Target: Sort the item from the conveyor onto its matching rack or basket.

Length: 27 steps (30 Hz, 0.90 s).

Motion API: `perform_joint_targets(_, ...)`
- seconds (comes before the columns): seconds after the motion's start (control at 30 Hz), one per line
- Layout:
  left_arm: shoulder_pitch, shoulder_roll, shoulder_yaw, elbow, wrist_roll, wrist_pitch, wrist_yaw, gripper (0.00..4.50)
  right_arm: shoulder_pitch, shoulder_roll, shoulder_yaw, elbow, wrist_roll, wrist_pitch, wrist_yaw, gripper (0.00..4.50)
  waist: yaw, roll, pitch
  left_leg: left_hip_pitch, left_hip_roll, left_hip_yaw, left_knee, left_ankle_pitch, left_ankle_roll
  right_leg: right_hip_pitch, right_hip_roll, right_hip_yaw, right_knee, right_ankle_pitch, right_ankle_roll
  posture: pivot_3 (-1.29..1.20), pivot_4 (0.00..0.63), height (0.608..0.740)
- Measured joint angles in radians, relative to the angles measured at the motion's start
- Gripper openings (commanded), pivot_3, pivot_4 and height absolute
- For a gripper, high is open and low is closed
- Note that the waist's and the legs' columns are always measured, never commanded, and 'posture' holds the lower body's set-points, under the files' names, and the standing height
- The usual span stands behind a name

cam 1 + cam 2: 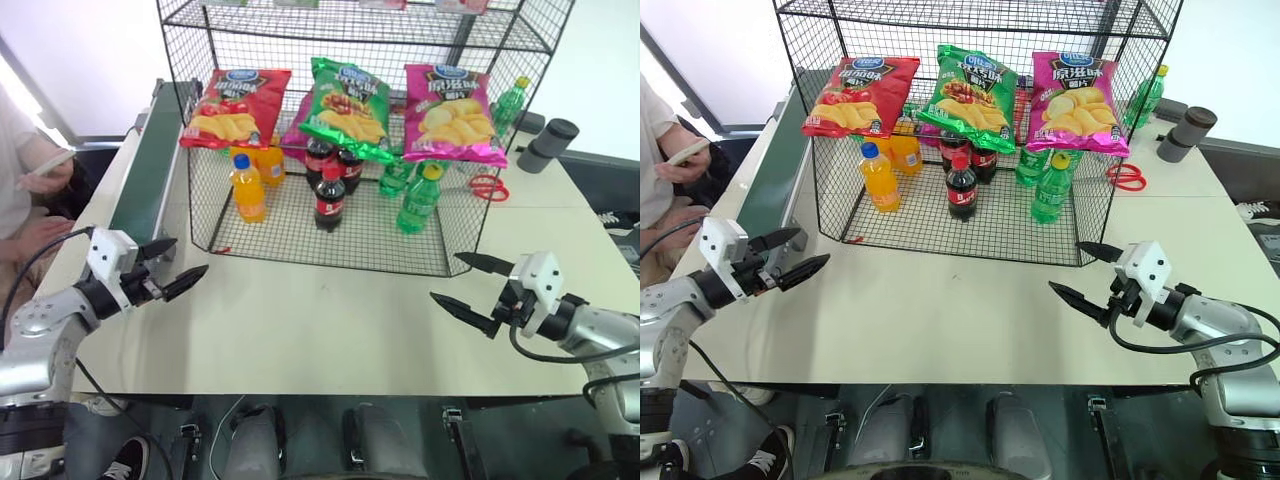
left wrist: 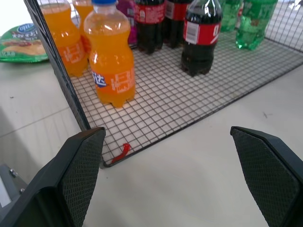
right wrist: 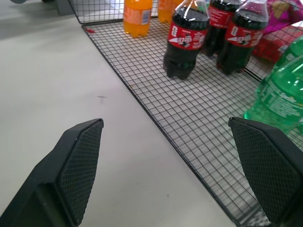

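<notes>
The green bag (image 1: pixel 349 109) rests on the rack (image 1: pixel 330 235) shelf, between a red bag (image 1: pixel 236 107) and a pink bag (image 1: pixel 452 112). Both grippers, left (image 1: pixel 172 268) and right (image 1: pixel 470 286), hover wide and empty before the rack, flanking its front.

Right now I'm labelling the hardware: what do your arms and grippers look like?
Both arms are silver-grey metal with black cables. The left gripper and right gripper each have a white block and two black pointed fingers with cross-hatched pads.
</notes>
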Motion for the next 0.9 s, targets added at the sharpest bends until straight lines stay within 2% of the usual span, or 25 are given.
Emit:
perform_joint_targets(0.53,-0.061,0.0,-0.007,0.046,0.009,-0.021,-0.018,4.5,-0.042,0.0,0.011,0.025,-0.025,-0.026,-0.013,4.42,0.001,0.0,0.0,0.0,0.0,0.0,0.0,0.0,0.0,0.0,0.0,0.0,0.0,0.0,0.0,0.0,0.15,0.74)
perform_joint_targets(0.9,-0.083,0.003,-0.009,0.093,-0.01,-0.032,-0.119,4.5,-0.044,0.001,0.031,0.038,-0.036,-0.042,-0.027,4.42,-0.001,0.0,0.0,0.0,0.0,0.001,0.001,0.0,0.0,0.0,0.0,0.0,0.001,0.0,0.0,0.0,0.15,0.74)
